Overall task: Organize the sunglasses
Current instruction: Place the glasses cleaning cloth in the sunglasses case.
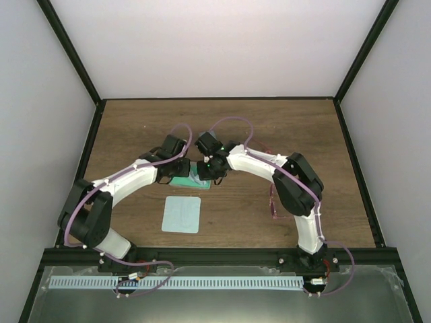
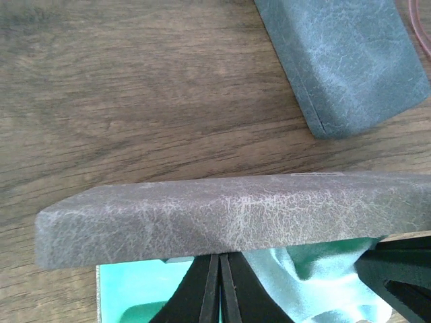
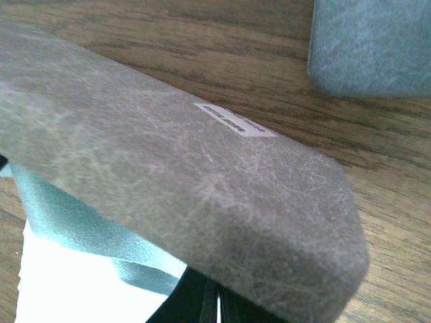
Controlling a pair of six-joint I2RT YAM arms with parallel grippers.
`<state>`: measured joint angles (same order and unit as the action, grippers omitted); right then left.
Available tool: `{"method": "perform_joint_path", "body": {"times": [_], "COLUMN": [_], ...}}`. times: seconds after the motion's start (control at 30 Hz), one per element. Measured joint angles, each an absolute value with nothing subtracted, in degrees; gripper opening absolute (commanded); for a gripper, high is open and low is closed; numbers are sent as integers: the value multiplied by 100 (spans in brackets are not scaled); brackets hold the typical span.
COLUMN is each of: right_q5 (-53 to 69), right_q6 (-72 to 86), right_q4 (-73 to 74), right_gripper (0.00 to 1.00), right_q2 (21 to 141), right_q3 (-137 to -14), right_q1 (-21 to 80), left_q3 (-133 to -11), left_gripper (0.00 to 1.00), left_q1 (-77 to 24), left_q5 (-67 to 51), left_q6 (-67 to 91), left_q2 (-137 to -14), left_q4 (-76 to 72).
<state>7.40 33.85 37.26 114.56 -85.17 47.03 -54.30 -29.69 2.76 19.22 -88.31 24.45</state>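
Note:
An open case with a grey lid [image 2: 229,215] and green lining [image 1: 183,180] lies at mid-table, with a crumpled teal cloth [image 2: 316,282] inside. My left gripper [image 2: 221,259] is shut, its tips hidden under the lid's edge. My right gripper [image 3: 217,296] is also shut, its tips under the same lid [image 3: 202,175]. In the top view both grippers meet over the case, the left [image 1: 180,168] and the right [image 1: 209,169]. The translucent pink sunglasses [image 1: 273,202] lie by the right arm. I cannot make out the red-orange pair.
A closed blue-grey case [image 2: 343,60] lies just beyond the open one and also shows in the right wrist view [image 3: 370,47]. A flat pale teal cloth [image 1: 182,214] lies on the wood in front of the arms. Black frame posts border the table.

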Motion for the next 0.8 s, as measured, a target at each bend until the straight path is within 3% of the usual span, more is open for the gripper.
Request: {"method": "perform_joint_path", "body": {"times": [0.8], "right_q5": [530], "right_q6": [3387], "right_q4": [3708], "right_gripper": [1], "right_q2": [11214], "right_q3": [-8569], "right_q1": [4781], "left_q3": [-5498], "left_gripper": [4], "left_q1": [-2919], "left_q5": [255], "left_q6": [1796], "left_q2": [-8711], "left_q4": [2493]}}
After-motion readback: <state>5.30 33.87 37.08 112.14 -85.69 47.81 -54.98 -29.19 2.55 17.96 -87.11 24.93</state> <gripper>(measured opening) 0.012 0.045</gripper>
